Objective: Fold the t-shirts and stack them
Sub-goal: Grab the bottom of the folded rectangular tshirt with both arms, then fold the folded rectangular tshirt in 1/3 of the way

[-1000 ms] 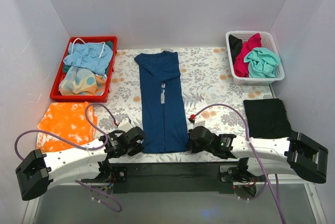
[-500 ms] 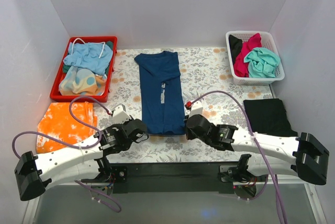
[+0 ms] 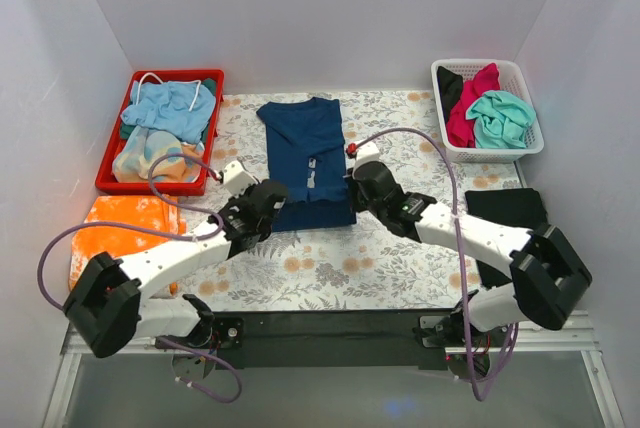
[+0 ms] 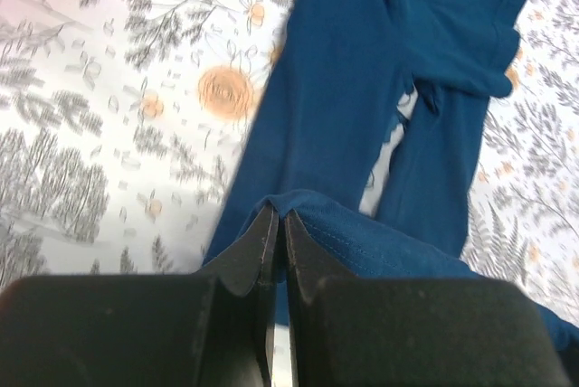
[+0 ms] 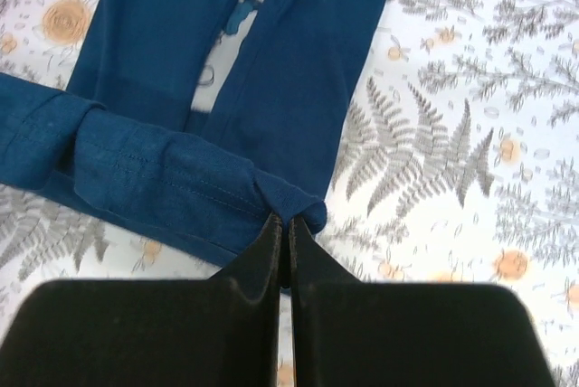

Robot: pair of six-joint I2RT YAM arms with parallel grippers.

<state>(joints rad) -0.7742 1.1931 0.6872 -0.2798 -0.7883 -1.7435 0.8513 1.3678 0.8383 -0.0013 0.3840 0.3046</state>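
The navy-blue t-shirt (image 3: 305, 143) lies lengthwise on the floral cloth, its pale print (image 3: 312, 172) showing in the gap of the folded sides. My left gripper (image 3: 272, 198) is shut on the hem's left corner (image 4: 280, 202). My right gripper (image 3: 355, 188) is shut on the hem's right corner (image 5: 298, 206). Both hold the hem lifted and folded back over the lower half of the shirt. A folded black t-shirt (image 3: 505, 220) lies at the right. Magenta (image 3: 470, 108) and teal (image 3: 500, 116) t-shirts sit in the white basket (image 3: 520, 148).
A red tray (image 3: 110, 183) with pale-blue and patterned cloths stands at the back left. An orange cloth (image 3: 115, 233) lies at the front left. White walls close in the table on three sides.
Both grippers have carried the navy shirt's bottom hem from the near edge away toward the middle of the shirt, folding its lower part over.
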